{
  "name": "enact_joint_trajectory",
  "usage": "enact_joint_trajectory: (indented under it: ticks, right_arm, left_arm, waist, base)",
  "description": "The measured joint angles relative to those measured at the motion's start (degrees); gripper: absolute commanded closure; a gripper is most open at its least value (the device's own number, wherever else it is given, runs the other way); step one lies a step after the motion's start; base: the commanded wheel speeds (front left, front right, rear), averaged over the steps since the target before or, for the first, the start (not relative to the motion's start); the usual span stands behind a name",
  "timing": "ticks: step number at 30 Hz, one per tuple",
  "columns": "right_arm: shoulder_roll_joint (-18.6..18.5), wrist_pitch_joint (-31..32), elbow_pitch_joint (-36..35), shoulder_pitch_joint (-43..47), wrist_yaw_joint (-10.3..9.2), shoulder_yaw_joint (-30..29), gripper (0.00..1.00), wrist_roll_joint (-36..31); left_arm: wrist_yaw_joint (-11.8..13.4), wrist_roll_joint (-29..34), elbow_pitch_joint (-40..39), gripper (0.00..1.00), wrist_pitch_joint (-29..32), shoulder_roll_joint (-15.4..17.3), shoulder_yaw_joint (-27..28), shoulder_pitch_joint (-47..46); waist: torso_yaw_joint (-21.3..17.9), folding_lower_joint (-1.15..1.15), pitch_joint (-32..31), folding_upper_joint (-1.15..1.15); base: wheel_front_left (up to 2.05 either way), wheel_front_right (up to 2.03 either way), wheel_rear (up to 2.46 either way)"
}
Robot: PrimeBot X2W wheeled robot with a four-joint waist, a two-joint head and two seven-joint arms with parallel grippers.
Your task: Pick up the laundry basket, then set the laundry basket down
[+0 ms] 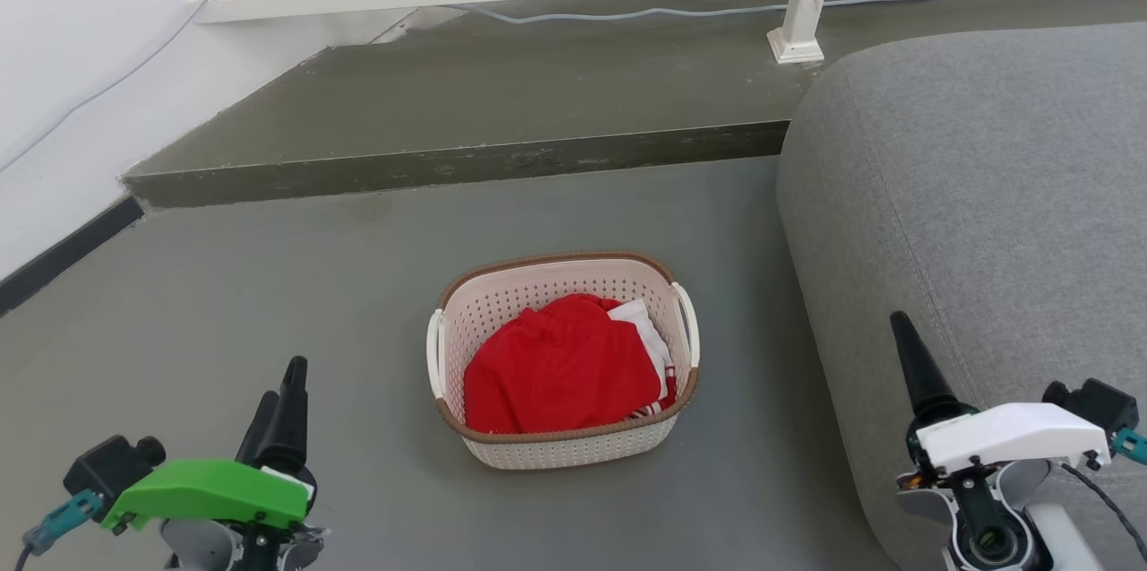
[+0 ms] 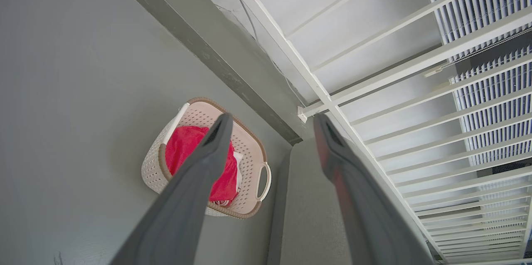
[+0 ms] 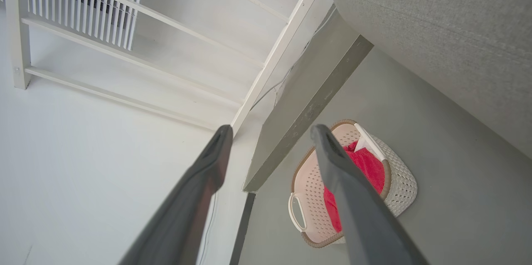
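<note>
At the lower left, the left gripper [image 1: 280, 383] is held above the grey concrete floor [image 1: 224, 302], its dark fingers spread wide and empty. The small cream perforated plastic laundry basket [image 1: 538, 291], brown-rimmed, is set mid-floor, untouched, with red cloth [image 1: 556, 369] inside. By the grey fabric sofa [image 1: 986, 194], the right gripper [image 3: 271, 128] is likewise spread wide, empty.

Count: 1 laundry basket [image 1: 573, 454] with 2 white side handles [image 1: 435, 351]; 1 red cloth [image 1: 556, 369] and 1 white cloth [image 1: 641, 324] inside; 1 grey sofa [image 1: 986, 194]; 2 hands: left hand [image 2: 273, 116], right hand [image 3: 271, 127].
</note>
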Motion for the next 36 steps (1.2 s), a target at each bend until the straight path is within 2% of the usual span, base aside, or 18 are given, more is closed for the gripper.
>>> enact_joint_trajectory:
  ticks: [19,30,36]
  right_arm:
    - [-0.43,-3.18,-0.37,0.03,-2.99,6.00,0.00,-17.39]
    - [-0.37,-4.94,-0.76,0.09,-4.05,8.46,0.00,-25.41]
    - [-0.33,-5.79,-1.02,0.10,-5.24,9.85,0.00,-30.09]
  left_arm:
    - [2.98,18.80,-0.86,0.00,-3.45,1.35,-5.71,0.04]
    - [4.34,27.03,-1.78,0.00,-5.10,1.25,-7.46,0.10]
    - [4.93,31.74,-2.19,0.00,-6.28,1.05,-8.33,0.13]
  waist:
    - [0.11,0.00,-0.22,0.00]
    - [0.12,0.00,-0.30,0.00]
    - [0.14,0.00,-0.23,0.00]
  base:
    - [0.00,0.00,0.00]
    - [0.00,0.00,0.00]
    - [0.00,0.00,0.00]
